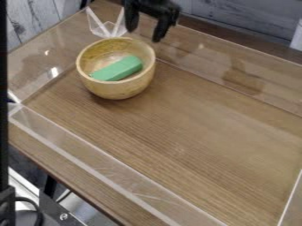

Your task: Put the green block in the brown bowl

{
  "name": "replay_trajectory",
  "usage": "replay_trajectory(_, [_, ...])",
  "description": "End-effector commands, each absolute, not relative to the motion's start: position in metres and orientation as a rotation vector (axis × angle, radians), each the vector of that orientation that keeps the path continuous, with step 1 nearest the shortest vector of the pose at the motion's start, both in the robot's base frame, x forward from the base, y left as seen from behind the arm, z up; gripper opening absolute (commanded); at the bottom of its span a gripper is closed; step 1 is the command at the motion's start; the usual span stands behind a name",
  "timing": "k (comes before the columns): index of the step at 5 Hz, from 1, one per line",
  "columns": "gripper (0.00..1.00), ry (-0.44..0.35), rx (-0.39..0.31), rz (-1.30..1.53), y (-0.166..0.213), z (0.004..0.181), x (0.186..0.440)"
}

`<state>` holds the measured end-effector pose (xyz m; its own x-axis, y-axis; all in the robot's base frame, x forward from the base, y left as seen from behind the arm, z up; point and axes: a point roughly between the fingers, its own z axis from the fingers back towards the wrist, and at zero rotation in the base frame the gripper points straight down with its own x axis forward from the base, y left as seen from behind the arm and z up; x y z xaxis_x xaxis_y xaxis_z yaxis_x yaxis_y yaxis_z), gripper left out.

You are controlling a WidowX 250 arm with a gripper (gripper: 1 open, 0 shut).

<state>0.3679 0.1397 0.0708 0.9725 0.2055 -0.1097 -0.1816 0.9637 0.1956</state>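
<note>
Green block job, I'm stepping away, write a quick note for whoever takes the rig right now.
Pincer: open, holding nothing, at the far edge of the table behind the brown bowl.
Green block: lying inside the brown bowl, leaning against its inner wall.
Brown bowl: upright on the wooden table, near the far left corner.
Done: the block is in the bowl.
Left: nothing obvious for the placement; probably just check that the arm is clear of the bowl.

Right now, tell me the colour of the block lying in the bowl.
Bright green. The block lies inside the light-brown wooden bowl, plain to see in the camera view.
</note>
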Motion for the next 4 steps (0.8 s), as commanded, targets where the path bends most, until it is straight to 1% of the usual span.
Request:
replay_trajectory(1, [1.0, 0.098, 0.192, 0.216, 0.139, 0.114, 0.373])
replay_trajectory(2, [1.0, 0.125, 0.178, 0.224, 0.133, 0.133, 0.376])
replay_trajectory(3, [0.0, 0.182, 0.169, 0.237, 0.13, 0.129, 0.375])
replay_trajectory(4, [1.0, 0.209, 0.165, 0.264, 0.132, 0.12, 0.376])
